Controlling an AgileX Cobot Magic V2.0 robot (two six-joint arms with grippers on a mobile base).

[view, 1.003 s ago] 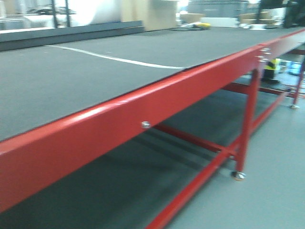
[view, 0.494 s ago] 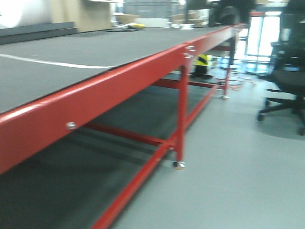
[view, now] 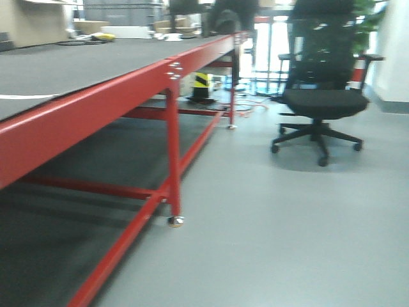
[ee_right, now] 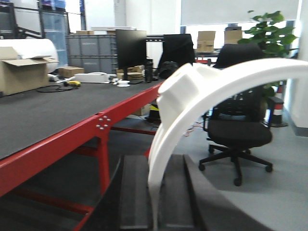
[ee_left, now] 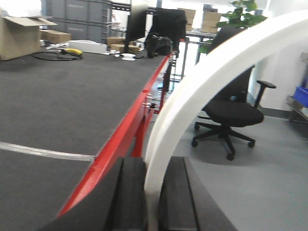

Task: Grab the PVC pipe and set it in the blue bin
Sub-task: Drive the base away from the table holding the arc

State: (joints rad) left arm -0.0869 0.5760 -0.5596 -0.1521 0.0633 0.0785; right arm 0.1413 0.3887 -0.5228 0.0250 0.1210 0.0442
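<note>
Between the black fingers (ee_left: 132,192) of the left gripper (ee_left: 154,161) stands a curved white strip (ee_left: 190,91). The fingers are close together and touch it on both sides, so this gripper is closed on the strip, which bends up and to the right. At the right gripper (ee_right: 155,159) the fingers are also narrow, with a similar white strip (ee_right: 260,72) in the small gap. A short, thick white piece that looks like the PVC pipe (ee_right: 185,96) sits above the fingertips, against this strip. I cannot tell whether the fingers press on the strip, on the pipe, or on both. Both grippers are in the air beside a long table (view: 96,105) with a red frame and a dark grey top. A black office chair (view: 323,102) stands on the grey floor (view: 287,243), apart from the table. At the right edge of the left wrist view only a corner of what may be the blue bin (ee_left: 302,95) is visible, behind the chair and well apart from both grippers. The front view is blurred and shows neither gripper.
</note>
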